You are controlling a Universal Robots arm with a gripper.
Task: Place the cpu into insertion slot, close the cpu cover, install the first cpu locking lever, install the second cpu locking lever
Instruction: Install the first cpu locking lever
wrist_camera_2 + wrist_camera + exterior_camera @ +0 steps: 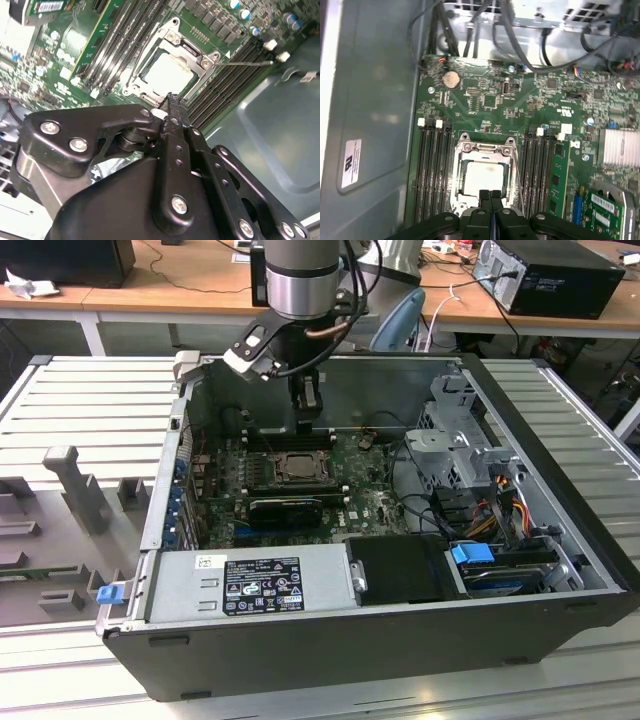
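**Chip seated, cover down, levers left**

The cpu [484, 176] lies in the insertion slot [462, 183], with the cpu cover [485, 148] lowered over it. The hand [490, 195] hovers at the slot's edge, clenched and empty. One thin locking lever [250, 62] looks unlatched

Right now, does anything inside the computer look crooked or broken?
Nothing looks broken. The cpu lies flat within the cpu cover. One thin metal lever sticks out sideways over the memory slots instead of lying tucked beside the cover, so it looks unlatched.
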